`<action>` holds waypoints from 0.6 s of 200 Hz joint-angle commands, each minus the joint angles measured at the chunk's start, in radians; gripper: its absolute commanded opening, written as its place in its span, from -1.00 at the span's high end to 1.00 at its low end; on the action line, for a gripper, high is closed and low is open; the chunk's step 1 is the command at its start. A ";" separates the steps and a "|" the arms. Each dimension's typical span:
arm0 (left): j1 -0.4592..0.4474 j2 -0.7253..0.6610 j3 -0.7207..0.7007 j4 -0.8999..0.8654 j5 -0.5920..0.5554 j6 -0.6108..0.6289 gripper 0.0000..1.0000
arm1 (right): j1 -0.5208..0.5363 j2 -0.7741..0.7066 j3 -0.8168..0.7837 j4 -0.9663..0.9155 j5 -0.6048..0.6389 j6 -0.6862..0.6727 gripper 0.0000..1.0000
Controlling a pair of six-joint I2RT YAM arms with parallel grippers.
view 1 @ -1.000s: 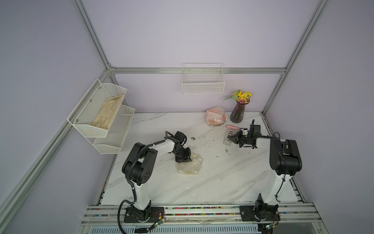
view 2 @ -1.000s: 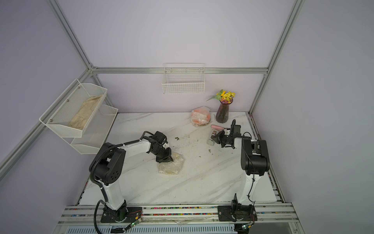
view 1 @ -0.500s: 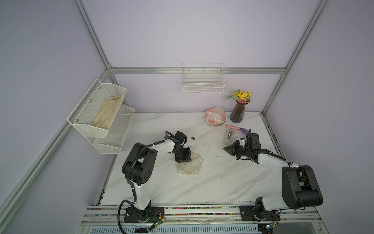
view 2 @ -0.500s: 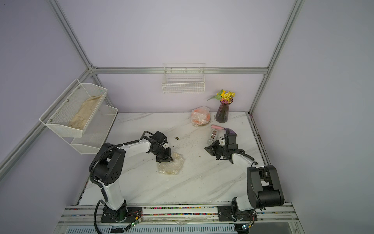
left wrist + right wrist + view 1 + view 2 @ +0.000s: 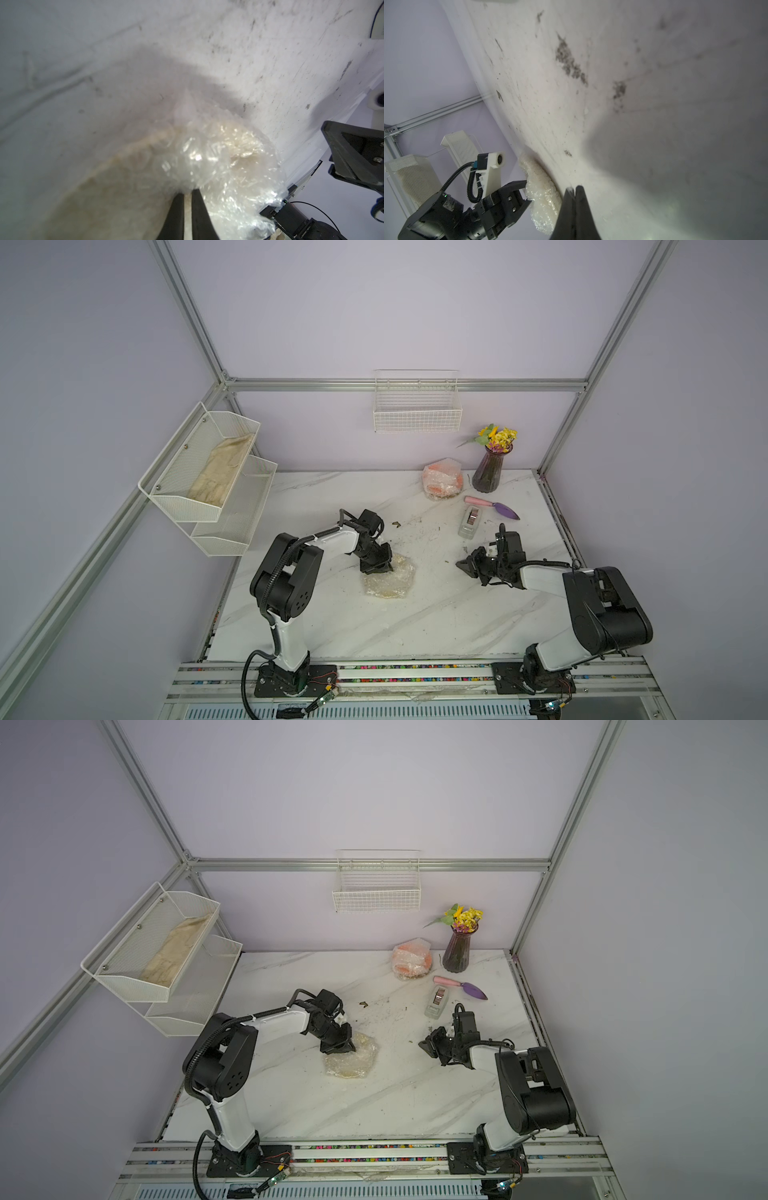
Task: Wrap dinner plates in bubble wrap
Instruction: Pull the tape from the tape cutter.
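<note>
A pale cream dinner plate (image 5: 388, 578) (image 5: 351, 1058) lies mid-table, bundled in crinkly bubble wrap (image 5: 218, 149). My left gripper (image 5: 376, 568) (image 5: 338, 1048) (image 5: 188, 190) bears down on the bundle's far left edge. Its jaws are nearly together, pinching a fold of the wrap. To the right of the bundle and apart from it, my right gripper (image 5: 462, 566) (image 5: 424, 1046) (image 5: 574, 188) is low over the table and points at it. It is shut, with a tiny pale bit at its tip that I cannot identify. An orange plate (image 5: 442, 483) (image 5: 412, 961) sits wrapped at the back.
A grey tape dispenser (image 5: 471, 522) stands behind the right gripper. A pink-handled purple trowel (image 5: 492, 506) and a vase of flowers (image 5: 490, 472) are at the back right. There is a wire basket (image 5: 417, 414) on the back wall and a shelf with beige cloth (image 5: 216, 472) at left.
The right arm swung away from the tape dispenser, forward and down toward the wrapped cream plate. The left gripper stayed on the bundle.
</note>
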 commanded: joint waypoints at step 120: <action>-0.001 0.051 -0.030 -0.107 -0.120 0.009 0.78 | -0.214 -0.016 0.155 -0.171 -0.152 -0.308 0.18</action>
